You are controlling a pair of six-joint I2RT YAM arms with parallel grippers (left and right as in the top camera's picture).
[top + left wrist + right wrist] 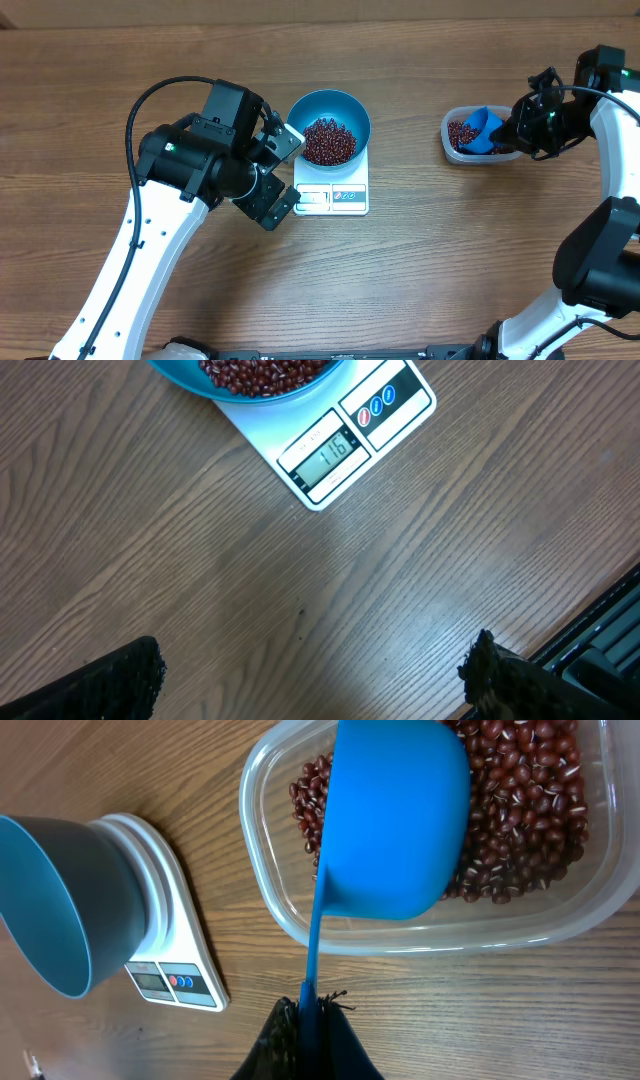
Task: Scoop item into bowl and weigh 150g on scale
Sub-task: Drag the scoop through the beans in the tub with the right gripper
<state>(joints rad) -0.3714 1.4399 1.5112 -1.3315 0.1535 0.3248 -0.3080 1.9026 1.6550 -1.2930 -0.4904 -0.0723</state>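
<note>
blue bowl (329, 110) heaped with beans (328, 141) sits on the scale (340, 197), mid-table (200, 60) | display (325, 457) appears to read 116 | left gripper (288, 172) spread wide, holding nothing, just beside the scale's left edge | right gripper (310, 1020) clamped tight on the blue scoop (395, 820) handle, scoop over more beans in the clear tub (262, 870) near the table's right edge
</note>
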